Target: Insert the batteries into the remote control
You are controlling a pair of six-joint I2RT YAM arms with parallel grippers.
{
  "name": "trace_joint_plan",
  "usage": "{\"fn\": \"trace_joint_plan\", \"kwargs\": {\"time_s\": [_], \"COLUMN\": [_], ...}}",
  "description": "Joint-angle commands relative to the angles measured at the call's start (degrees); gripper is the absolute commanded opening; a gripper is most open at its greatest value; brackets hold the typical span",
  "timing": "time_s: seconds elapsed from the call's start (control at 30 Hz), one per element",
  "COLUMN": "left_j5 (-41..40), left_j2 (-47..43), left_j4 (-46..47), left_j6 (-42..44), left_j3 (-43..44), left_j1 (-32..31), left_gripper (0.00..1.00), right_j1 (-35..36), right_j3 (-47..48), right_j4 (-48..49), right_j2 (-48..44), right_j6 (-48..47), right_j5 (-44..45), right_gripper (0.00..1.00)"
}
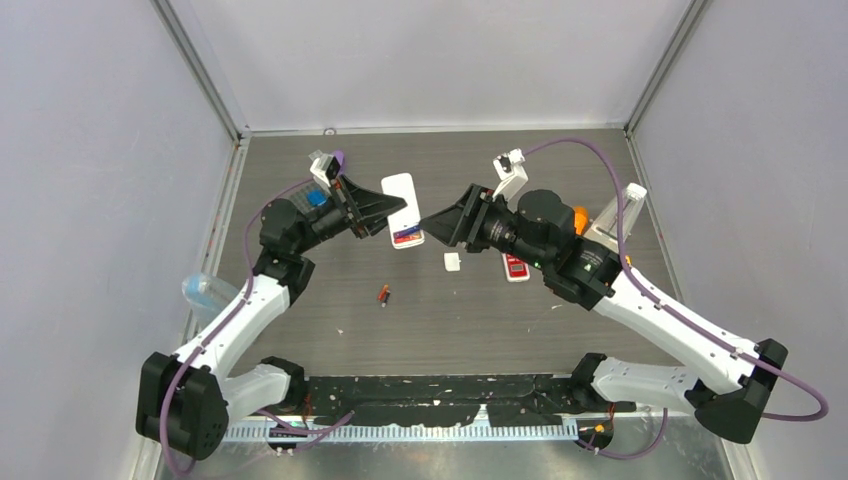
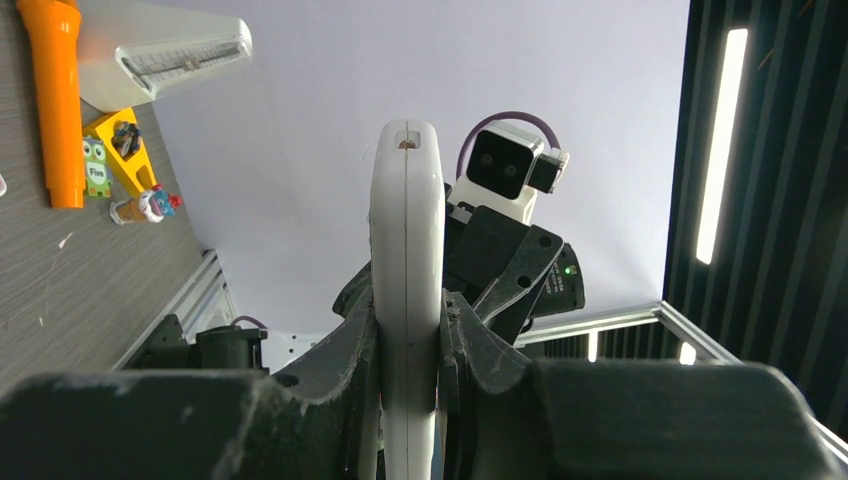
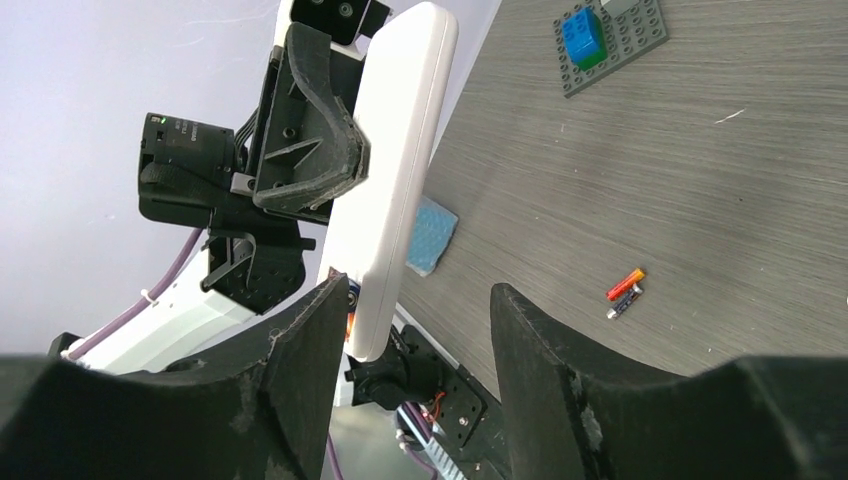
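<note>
Right gripper [image 3: 418, 300] jaws stand apart beside the remote control's [image 3: 395, 190] lower end. The left gripper [image 2: 408, 320] clamps the remote aloft, probably to present it for loading. Two batteries [image 1: 384, 295] wait on the table [image 1: 480, 320], nearer the bases, between the arms.

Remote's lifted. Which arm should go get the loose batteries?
Right. The left pincer is clamped on the remote; the right pincer is open and empty, so it looks free for the batteries.
</note>
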Motion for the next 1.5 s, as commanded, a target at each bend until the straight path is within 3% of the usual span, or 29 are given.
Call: {"fn": "trace_joint_plan", "kwargs": {"time_s": [0.0,0.5,0.73,1.2,1.47], "left_j5": [-0.5,-5.7,-9.1,-15.0,-17.1], "left_j2": [-2.1,-1.9,-4.0,-8.4,-10.2], "left_j4": [1.4,-1.5,-7.3,-16.4,-19.3], "left_j6": [0.9,1.4,1.9,1.2,0.1], "left_j3": [2.5,3.7,3.9,3.1,2.6], "left_j1": [-0.2,-0.2,-0.2,-0.2,-0.2], "left_gripper": [0.0,0.0,0.0,0.0,0.0], "right_j1": [0.1,2.5,6.0,13.4,17.7], "right_j3": [0.9,6.3,12.0,14.1,18.3], "right_j4": [0.8,-4.4,-11.5,-11.6,-17.0], "right_j2": [1.5,6.1,9.4,13.2,18.8], "right_j6": [-0.1,-5.7,-11.6,-19.6,-27.0], "right_j5": [-1.2,-1.8,6.3,18.0,25.6], "right_gripper": [0.59,0.55,0.55,0.57,0.56]}}
